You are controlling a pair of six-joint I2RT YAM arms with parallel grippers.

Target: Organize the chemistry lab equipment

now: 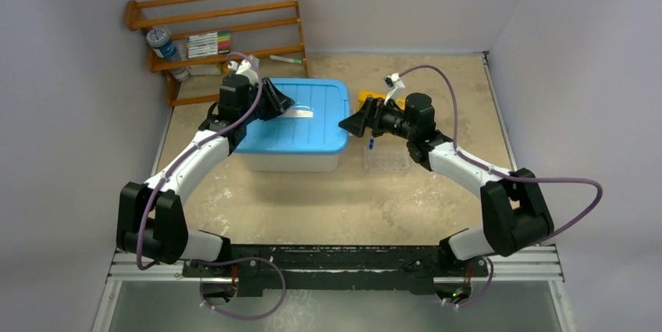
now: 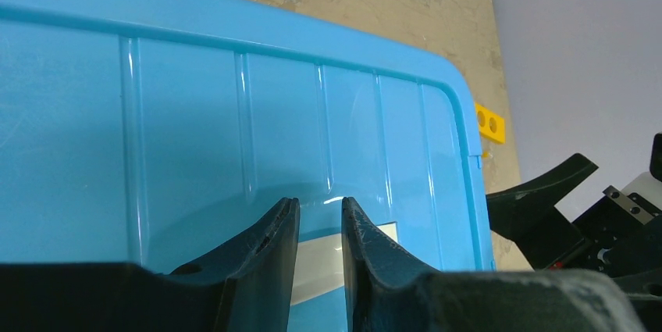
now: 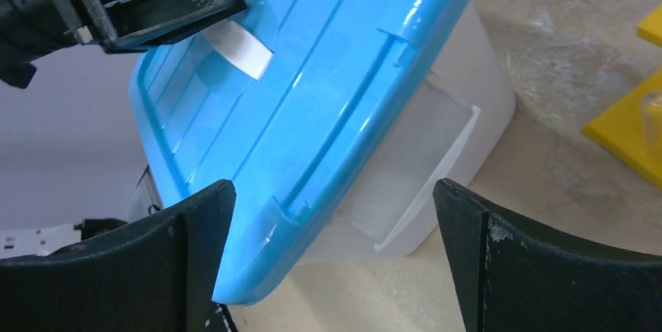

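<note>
Nearest, along the bottom of the top view, the black mounting rail [image 1: 336,258] carries the 2 arm bases. Further in and starting from the left, the left gripper [image 2: 320,203] is nearly closed, its fingers close to the flat white label [image 3: 243,49] stuck to the blue lid [image 1: 312,133]. That lid covers the clear bin [image 3: 460,90], whose contents are hidden. Next, the right gripper [image 3: 332,185] gapes fully and holds nothing, aimed at the lid's right edge, just beside it. Below it, the thin blue-ended tube [image 1: 371,144] lies on the table [image 1: 312,207] just right of the bin, by a clear tray [image 1: 388,160], with a yellow holder [image 1: 368,99] behind.

Likely hazards:
- The left fingers may slip if the lid resists a 1-sided pull.
- The whole bin may lift or skid right and sweep the tube away.
- The right fingers may strike the rim.
- The 2 grippers, already near each other, may collide.
</note>
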